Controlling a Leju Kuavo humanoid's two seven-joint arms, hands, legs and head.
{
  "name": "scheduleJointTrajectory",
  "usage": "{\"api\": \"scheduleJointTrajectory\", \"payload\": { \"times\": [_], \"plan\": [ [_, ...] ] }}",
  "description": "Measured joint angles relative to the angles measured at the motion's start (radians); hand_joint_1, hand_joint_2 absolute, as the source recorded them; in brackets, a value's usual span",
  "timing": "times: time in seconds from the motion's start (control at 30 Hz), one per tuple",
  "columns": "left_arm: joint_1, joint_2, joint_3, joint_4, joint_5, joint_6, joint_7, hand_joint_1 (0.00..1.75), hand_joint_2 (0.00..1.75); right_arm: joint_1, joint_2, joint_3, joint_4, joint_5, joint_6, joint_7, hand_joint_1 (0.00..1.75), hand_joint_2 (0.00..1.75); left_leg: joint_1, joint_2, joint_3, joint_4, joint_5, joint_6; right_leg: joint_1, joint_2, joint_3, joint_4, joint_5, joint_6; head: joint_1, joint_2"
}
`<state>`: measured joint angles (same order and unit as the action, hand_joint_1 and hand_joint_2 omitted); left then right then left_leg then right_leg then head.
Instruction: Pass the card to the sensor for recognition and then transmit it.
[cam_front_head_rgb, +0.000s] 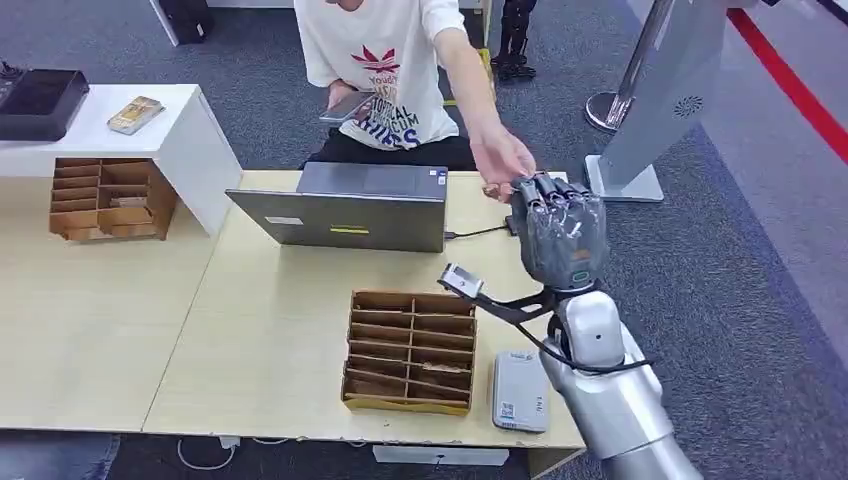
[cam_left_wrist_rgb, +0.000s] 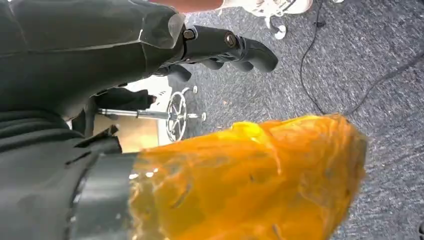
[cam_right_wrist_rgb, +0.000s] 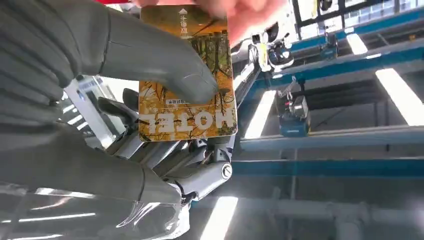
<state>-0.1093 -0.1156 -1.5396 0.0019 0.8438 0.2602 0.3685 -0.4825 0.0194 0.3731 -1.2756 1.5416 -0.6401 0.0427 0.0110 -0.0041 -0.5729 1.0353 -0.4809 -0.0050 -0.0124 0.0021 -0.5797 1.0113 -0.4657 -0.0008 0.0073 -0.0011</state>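
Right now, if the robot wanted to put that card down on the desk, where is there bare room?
Widest free patch: the tabletop left of the slotted wooden box, in front of the laptop. The neighbouring table is bare below its wooden organizer. It is crowded at the right edge, where the grey reader, cable and the right hand holding the card sit.

Robot: silver, rounded metal right forearm (cam_front_head_rgb: 612, 395), black cables looped at the wrist; dark grey ribbed right hand (cam_front_head_rgb: 560, 232) with glossy segmented fingers (cam_front_head_rgb: 545, 195). Left hand (cam_left_wrist_rgb: 220, 47): dark grey cover, black fingers fixed by round silver screws. Person: white short-sleeved T-shirt (cam_front_head_rgb: 385, 60), red leaf print.
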Motion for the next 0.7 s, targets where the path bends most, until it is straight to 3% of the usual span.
{"api": "scheduleJointTrajectory", "payload": {
  "times": [0.03,0.07,0.1,0.13,0.17,0.23,0.27,0.5,0.7],
  "plan": [
    [0.0,0.001,0.0,-0.002,0.0,0.0,0.0,0.0,0.0,-0.01,-0.004,0.006,0.012,0.007,0.001,0.001,1.75,1.75,0.0,0.0,0.0,0.0,0.0,0.0,0.0,0.0,0.0,0.0,0.0,0.0,0.0,0.0],
    [0.0,0.003,0.0,-0.004,0.0,0.0,0.001,0.0,0.0,-0.019,-0.006,0.01,0.022,0.012,0.001,0.005,1.61,1.75,0.0,0.0,0.0,0.0,0.0,0.0,0.0,0.0,0.0,0.0,0.0,0.0,0.0,0.0],
    [0.0,0.004,0.0,-0.005,-0.001,0.0,0.002,0.0,0.0,-0.026,-0.009,0.014,0.031,0.017,0.001,0.011,1.05,1.75,0.0,0.0,0.0,0.0,0.0,0.0,0.0,0.0,0.0,0.0,0.0,0.0,0.0,0.0],
    [0.0,0.004,0.0,-0.006,-0.001,0.0,0.004,0.0,0.0,-0.031,-0.011,0.02,0.04,0.019,0.001,0.017,0.1,1.75,0.0,0.0,0.0,0.0,0.0,0.0,0.0,0.0,0.0,0.0,0.0,0.0,0.0,0.0],
    [0.0,0.005,0.0,-0.007,-0.001,0.0,0.006,0.0,0.0,-0.034,-0.013,0.024,0.046,0.02,0.001,0.018,0.0,1.75,0.0,0.0,0.0,0.0,0.0,0.0,0.0,0.0,0.0,0.0,0.0,0.0,0.0,0.0],
    [0.0,0.005,0.0,-0.007,0.0,0.0,0.008,0.0,0.0,-0.036,-0.014,0.029,0.056,0.022,0.005,0.027,0.0,1.75,0.0,0.0,0.0,0.0,0.0,0.0,0.0,0.0,0.0,0.0,0.0,0.0,0.0,0.0],
    [0.0,0.006,0.0,-0.007,0.0,0.0,0.008,0.0,0.0,-0.038,-0.015,0.031,0.06,0.022,0.01,0.032,0.0,0.0,0.0,0.0,0.0,0.0,0.0,0.0,0.0,0.0,0.0,0.0,0.0,0.0,0.0,0.0],
    [0.0,0.007,0.0,-0.007,0.017,0.0,0.01,0.0,0.0,-0.045,-0.018,0.049,0.085,-0.022,0.104,0.05,0.0,0.0,0.0,0.0,0.0,0.0,0.0,0.0,0.0,0.0,0.0,0.0,0.0,0.0,0.0,0.0],
    [0.001,0.004,0.0,-0.007,0.041,0.0,0.009,0.0,0.0,-0.029,-0.017,0.052,0.065,-0.145,0.123,0.017,0.0,0.0,0.0,0.0,0.0,0.0,0.0,0.0,0.0,0.0,0.0,0.0,0.0,0.0,0.0,0.0]
  ]
}}
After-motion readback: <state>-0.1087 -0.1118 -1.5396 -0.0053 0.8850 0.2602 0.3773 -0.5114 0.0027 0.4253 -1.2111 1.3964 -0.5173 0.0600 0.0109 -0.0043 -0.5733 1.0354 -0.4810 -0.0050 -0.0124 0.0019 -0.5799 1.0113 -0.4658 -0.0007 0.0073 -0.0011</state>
